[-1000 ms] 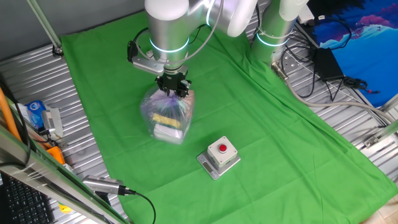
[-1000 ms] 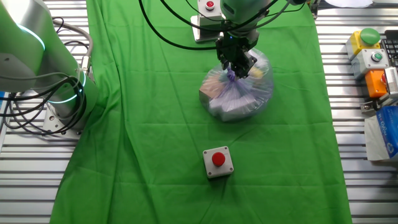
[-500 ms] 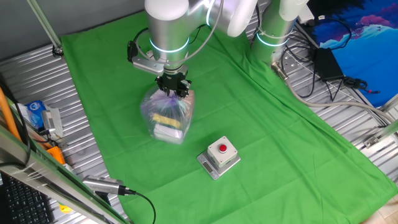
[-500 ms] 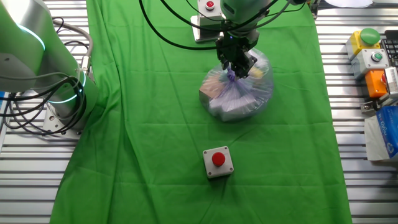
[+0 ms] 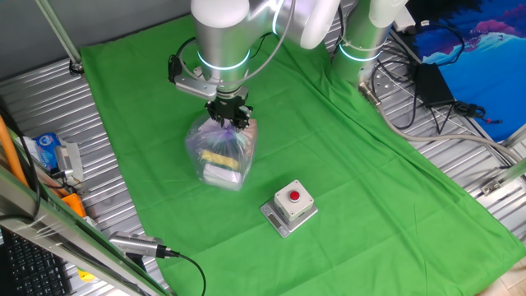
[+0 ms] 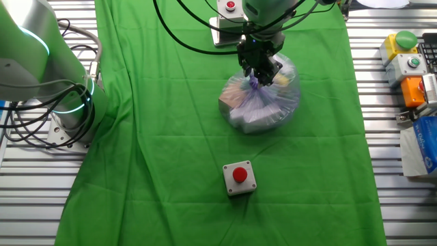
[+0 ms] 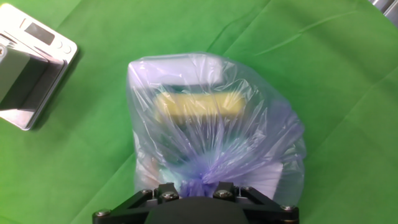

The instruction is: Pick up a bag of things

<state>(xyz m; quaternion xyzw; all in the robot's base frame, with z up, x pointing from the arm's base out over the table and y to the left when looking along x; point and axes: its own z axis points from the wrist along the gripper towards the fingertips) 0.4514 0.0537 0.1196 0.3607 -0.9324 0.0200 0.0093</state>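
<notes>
**Hand view: my gripper pinches the gathered top of the bag**

Hand view shows my gripper [image 7: 198, 190] clamped on the purple, twisted neck of the bag of things [image 7: 211, 127], which fills the middle of the frame. Through the translucent plastic I see a yellow item and white items. A grey box [image 7: 28, 68] sits at ten o'clock from the bag, partly cut off by the frame edge.

From one fixed view, the bag [image 5: 220, 152] rests on the green cloth [image 5: 353, 156], with my gripper [image 5: 228, 115] at its top. A grey box with a red button [image 5: 289, 205] stands near it at four o'clock, not touching.
</notes>
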